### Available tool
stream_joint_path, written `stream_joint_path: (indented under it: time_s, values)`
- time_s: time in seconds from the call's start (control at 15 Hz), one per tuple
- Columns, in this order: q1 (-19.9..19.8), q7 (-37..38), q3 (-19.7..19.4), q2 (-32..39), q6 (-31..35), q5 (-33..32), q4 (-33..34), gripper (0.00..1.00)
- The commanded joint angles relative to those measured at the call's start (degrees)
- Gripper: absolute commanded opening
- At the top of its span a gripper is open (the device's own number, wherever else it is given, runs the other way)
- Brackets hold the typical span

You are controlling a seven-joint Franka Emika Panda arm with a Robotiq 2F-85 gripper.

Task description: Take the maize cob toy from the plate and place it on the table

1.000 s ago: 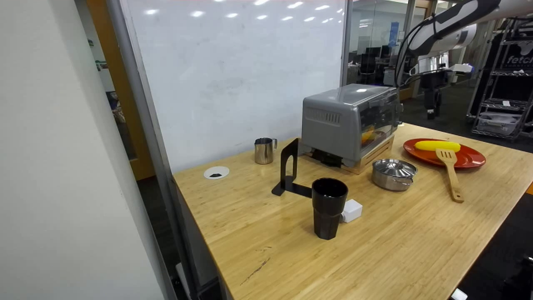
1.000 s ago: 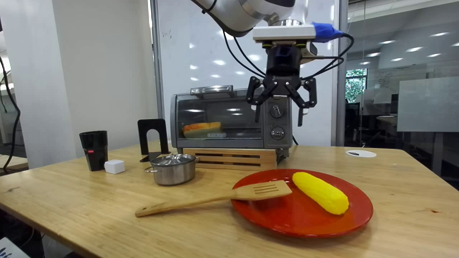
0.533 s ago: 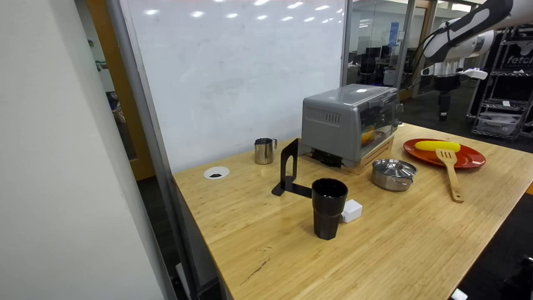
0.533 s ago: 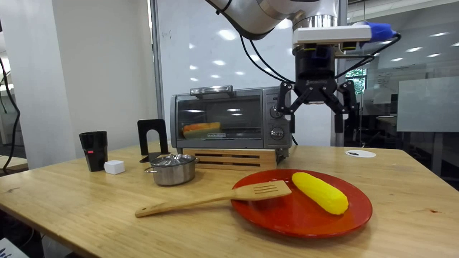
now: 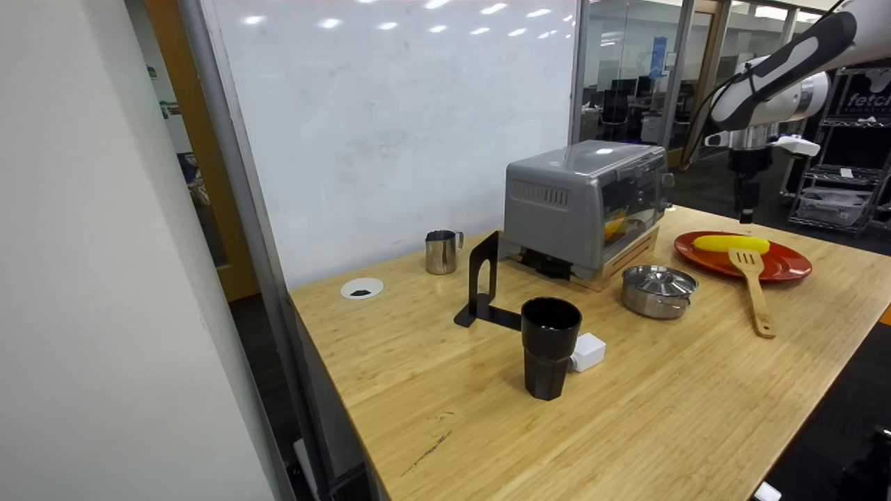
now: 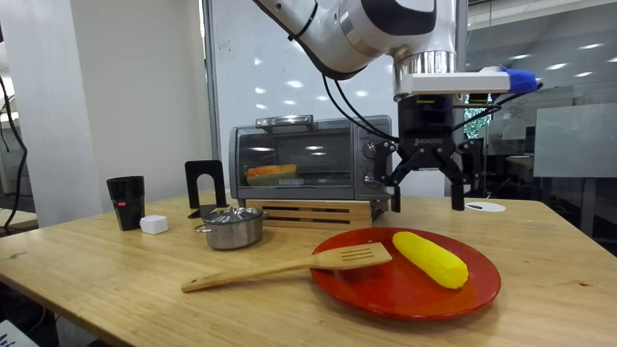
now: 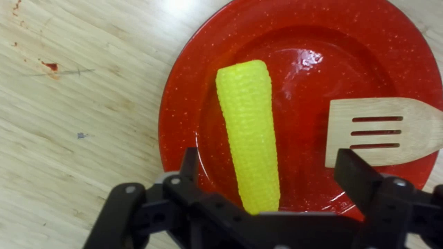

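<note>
I see a yellow maize cob toy [image 7: 250,135] patterned in kernel rows, a red plate [image 7: 301,119] with pale flecks, a light tan surface [image 7: 86,159] streaked with grain, and my black end effector [image 6: 427,205].

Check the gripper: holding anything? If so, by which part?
Nothing is held. The gripper hangs open and empty above the plate, clear of the cob lying on it.

The plate [image 7: 301,124] is glossy, the maize cob toy [image 7: 249,138] nubbly, the spatula [image 7: 410,133] wooden, the cup [image 5: 548,355] perhaps plastic.
</note>
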Motion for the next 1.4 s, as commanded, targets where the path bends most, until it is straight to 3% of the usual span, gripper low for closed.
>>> stream_joint_path:
  time_s: [0.0, 1.33]
  values:
    - [-0.27, 0.15, 0.48, 0.22, -0.29, -0.65, 0.12, 1.0]
    - [-0.37, -1.32, 1.28, 5.48, 3.64, -1.37, 0.37, 1.0]
